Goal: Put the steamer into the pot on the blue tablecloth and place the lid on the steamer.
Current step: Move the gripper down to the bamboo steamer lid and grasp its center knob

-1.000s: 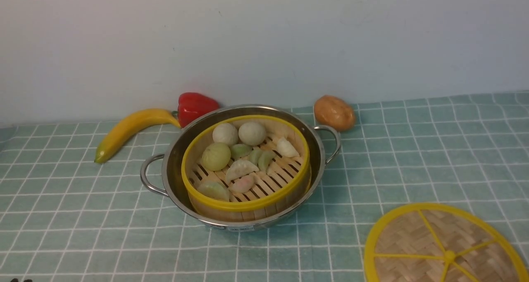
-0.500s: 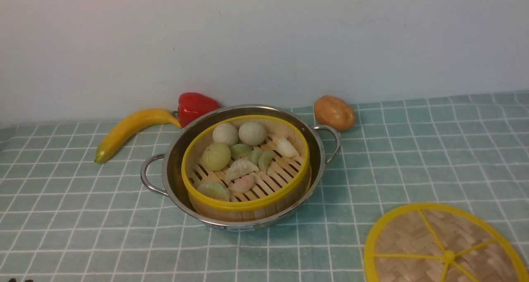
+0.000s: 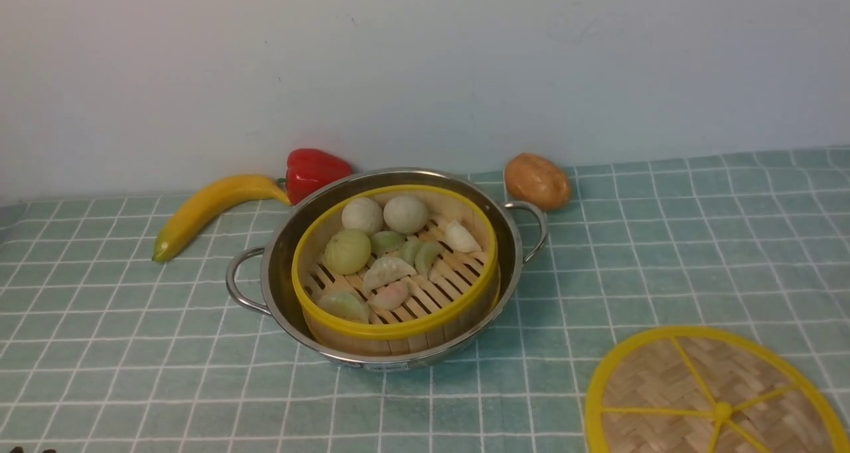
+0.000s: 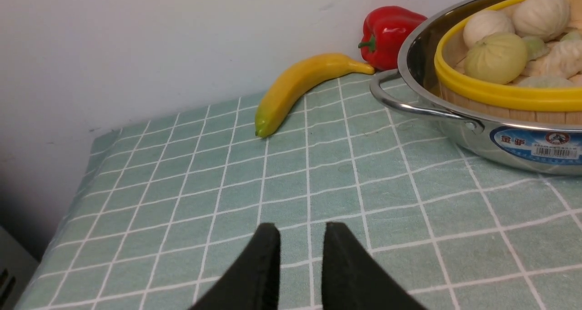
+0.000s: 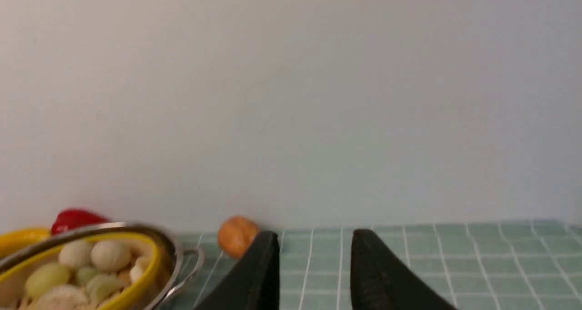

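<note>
Two steps make up your task, and one looks done: the steamer [image 3: 398, 329], full of pale buns and dumplings, sits inside the steel pot [image 3: 280, 257] near the middle of the blue checked tablecloth [image 3: 664, 254]. The lid [image 3: 714, 400] lies flat at the near right corner of the worktop, knob up, well apart from the pot and partly cut off at the near edge.

Your right gripper [image 5: 314, 237] is probably the nearer one. Its fingers stand a moderate gap apart and hold nothing. Its camera faces the back wall and does not show the lid, so the lid likely lies below or behind it. The left gripper [image 4: 301, 230] hovers near the left edge, fingers narrowly parted, also empty.

Along the back edge lie a banana [image 3: 206, 207], a red pepper [image 3: 315, 167] and a brown potato [image 3: 538, 181]. Nothing stands between lid and pot.
</note>
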Controlling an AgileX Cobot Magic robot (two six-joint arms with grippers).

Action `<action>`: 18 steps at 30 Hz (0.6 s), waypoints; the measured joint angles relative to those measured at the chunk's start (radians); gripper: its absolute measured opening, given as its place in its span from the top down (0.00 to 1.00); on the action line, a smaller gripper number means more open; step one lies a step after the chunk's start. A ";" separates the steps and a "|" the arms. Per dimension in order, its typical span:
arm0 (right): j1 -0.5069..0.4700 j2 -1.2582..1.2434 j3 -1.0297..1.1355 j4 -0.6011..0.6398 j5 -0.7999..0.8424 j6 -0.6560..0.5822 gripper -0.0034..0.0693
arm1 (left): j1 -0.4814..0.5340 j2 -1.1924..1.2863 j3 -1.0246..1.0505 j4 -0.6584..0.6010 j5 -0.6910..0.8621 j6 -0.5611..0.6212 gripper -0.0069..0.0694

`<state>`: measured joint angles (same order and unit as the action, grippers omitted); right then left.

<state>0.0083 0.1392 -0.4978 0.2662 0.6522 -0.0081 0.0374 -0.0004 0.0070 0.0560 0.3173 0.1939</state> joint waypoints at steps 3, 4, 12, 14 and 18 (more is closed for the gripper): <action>0.000 0.046 -0.059 0.039 0.102 0.002 0.62 | 0.000 0.000 0.000 0.000 -0.001 0.000 0.73; 0.000 0.056 -0.067 0.061 0.113 0.002 0.62 | 0.000 0.000 0.000 0.000 -0.001 0.000 0.73; 0.000 0.138 -0.100 0.220 0.390 0.008 0.62 | 0.000 0.000 0.000 0.000 -0.001 0.000 0.70; 0.000 0.176 -0.126 0.221 0.466 -0.013 0.62 | 0.000 0.000 0.000 0.000 -0.001 0.000 0.70; 0.000 0.371 -0.212 0.201 0.571 -0.162 0.62 | 0.000 0.000 0.000 0.000 -0.001 0.000 0.69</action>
<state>0.0083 0.5099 -0.7100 0.4668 1.2229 -0.1704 0.0374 -0.0004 0.0070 0.0560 0.3165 0.1939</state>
